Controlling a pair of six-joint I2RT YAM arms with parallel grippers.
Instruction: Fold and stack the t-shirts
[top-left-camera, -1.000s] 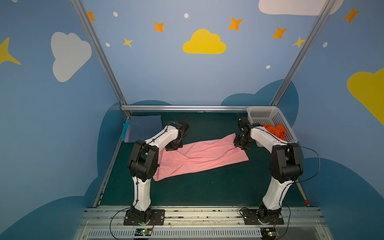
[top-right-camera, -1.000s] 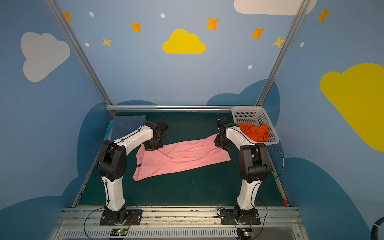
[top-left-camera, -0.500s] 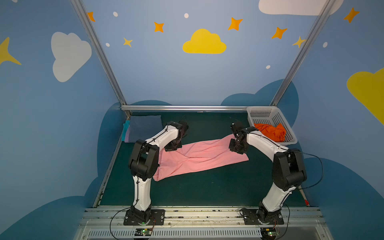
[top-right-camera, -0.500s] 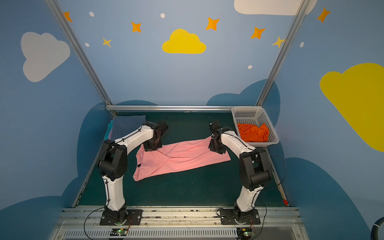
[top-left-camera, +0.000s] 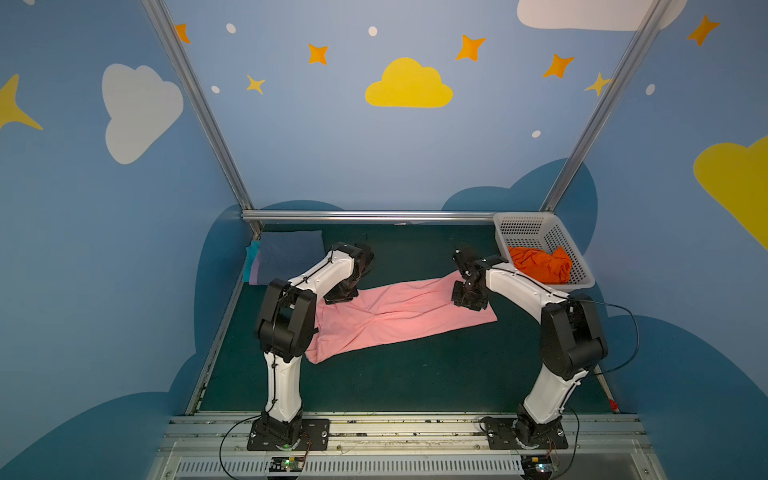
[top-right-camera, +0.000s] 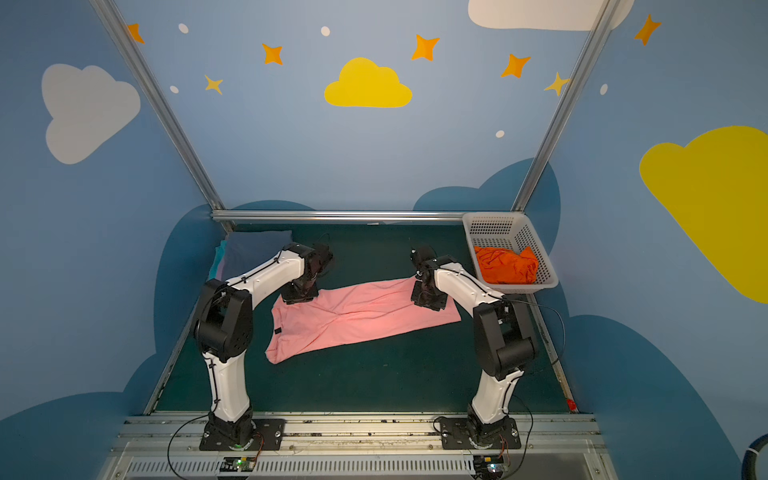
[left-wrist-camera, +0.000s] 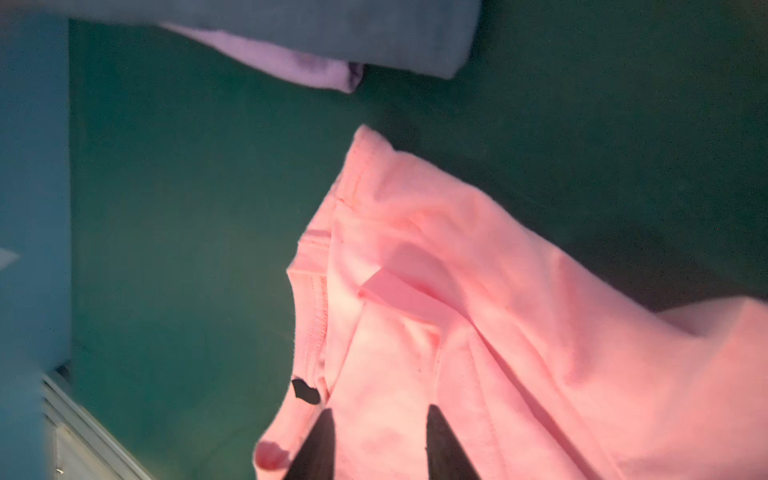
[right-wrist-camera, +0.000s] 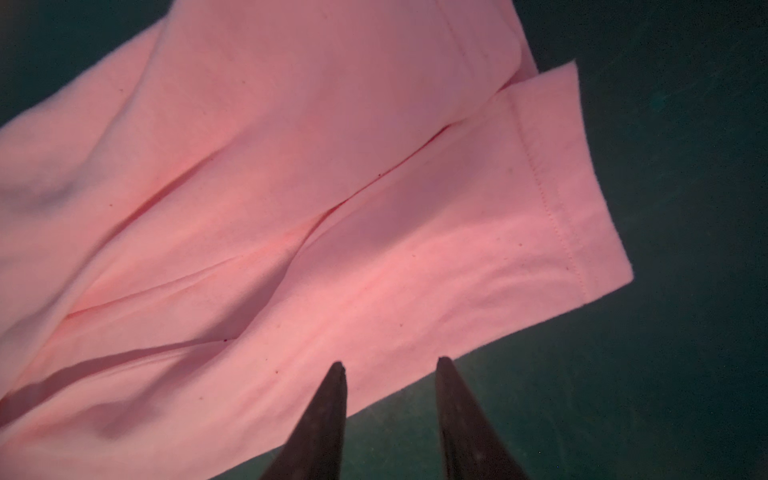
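A light pink t-shirt lies in a long, creased band across the green mat. Its small dark neck label shows at the left end. My left gripper hovers open over that end, with pink cloth below the fingers and nothing pinched. My right gripper stands open above the shirt's far right edge, half over bare mat. An orange t-shirt is crumpled in the basket. A slate-blue t-shirt tops a folded stack, with lavender and teal edges beneath.
The white perforated basket stands at the back right corner. A metal rail runs along the back of the mat, and slanted frame posts rise from both back corners. The folded stack fills the back left corner.
My left gripper has barely moved over the pink shirt's left end. My right gripper has swung from beside the basket inward over the shirt's right end.
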